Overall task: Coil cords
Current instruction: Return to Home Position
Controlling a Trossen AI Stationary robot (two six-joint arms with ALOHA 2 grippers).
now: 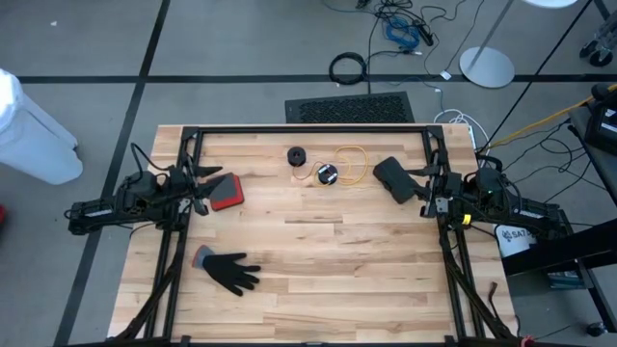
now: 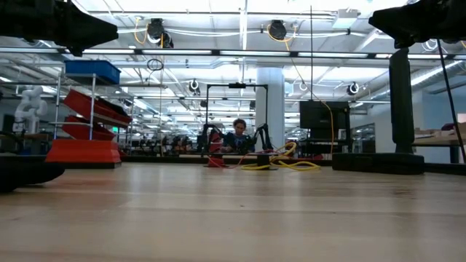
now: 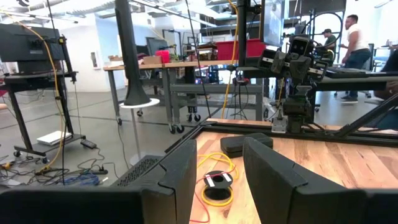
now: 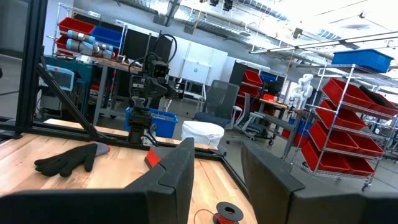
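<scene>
- grippers: two, left gripper [image 3: 219, 148] and right gripper [image 4: 214, 148]
- cords: two, one yellow-orange cord [image 1: 353, 162] and one red cord [image 1: 297, 155]
- spools [image 1: 328, 174]: two
- black glove [image 1: 229, 271]: one
- red pad [image 1: 228, 192]: one
- black case [image 1: 393, 178]: one
- floor: one black cable ring [image 1: 347, 67], one black mat [image 1: 349, 108], one white bin [image 1: 29, 125]
- people: left wrist view shows two, a person in white [image 3: 356, 38] and a second person [image 3: 326, 38]; low view shows one distant person [image 2: 239, 135]
</scene>
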